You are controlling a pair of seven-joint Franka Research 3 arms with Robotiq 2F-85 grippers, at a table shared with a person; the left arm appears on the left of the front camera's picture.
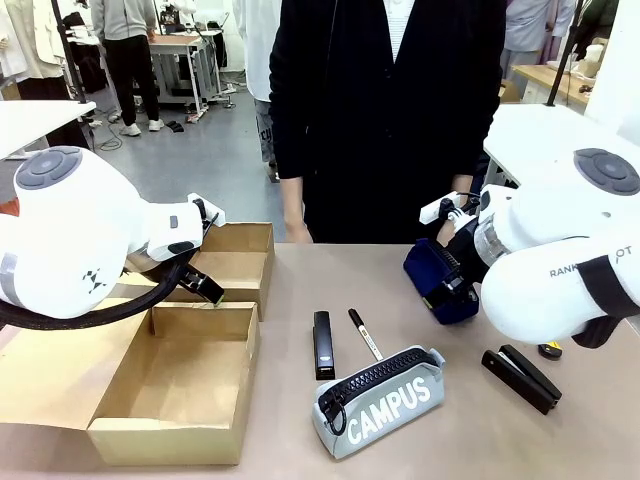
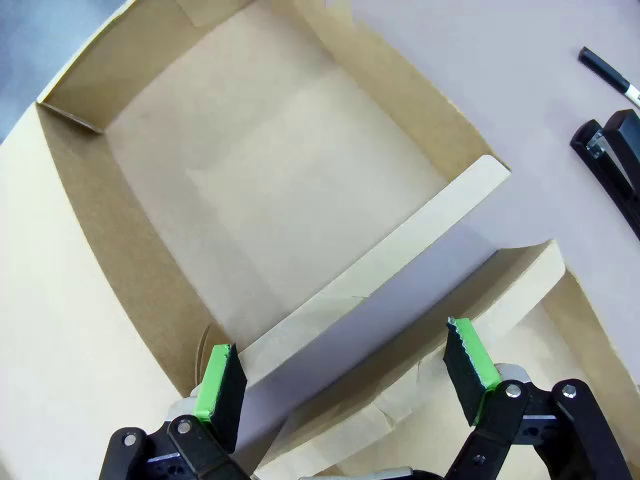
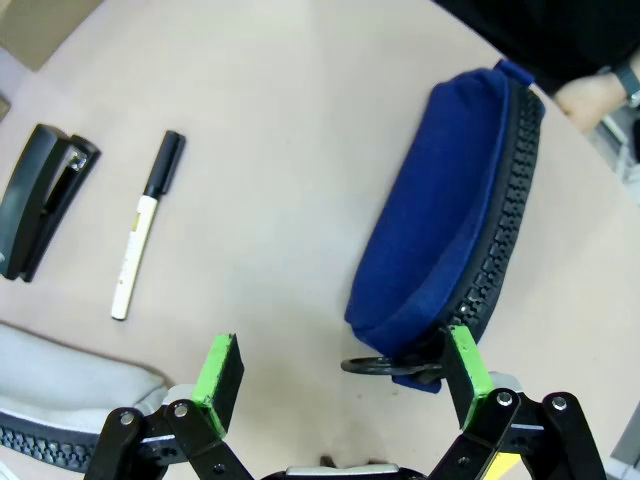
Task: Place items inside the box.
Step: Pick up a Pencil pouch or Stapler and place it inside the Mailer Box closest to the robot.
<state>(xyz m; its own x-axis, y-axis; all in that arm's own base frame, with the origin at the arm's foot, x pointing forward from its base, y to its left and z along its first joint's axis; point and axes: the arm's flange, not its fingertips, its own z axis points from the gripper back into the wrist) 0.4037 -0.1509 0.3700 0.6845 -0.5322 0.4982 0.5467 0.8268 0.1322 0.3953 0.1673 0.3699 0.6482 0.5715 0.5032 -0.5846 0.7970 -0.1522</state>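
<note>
The left arm reaches low over the cardboard box (image 2: 400, 90). The left gripper (image 2: 345, 365) stands wide open, its pads straddling an upright end flap (image 2: 400, 240) of the box without clamping it. The right arm angles down over the table. The right gripper (image 3: 340, 365) is fully open and holds nothing. The navy pouch (image 3: 440, 220) lies just ahead, with its zipper end beside one green pad (image 3: 465, 365).

Right claw (image 3: 342, 358): black, green pads. Navy pouch (image 3: 440, 220) just ahead of it, black zip. Left of that, marker (image 3: 140, 240): white body, black cap. Stapler (image 3: 40, 195) black. CAMPUS pouch (image 1: 385, 400) grey, white lettering. Box (image 2: 300, 200) ahead of left claw (image 2: 347, 365): plain brown cardboard. Worktop (image 3: 280, 150) beige.
</note>
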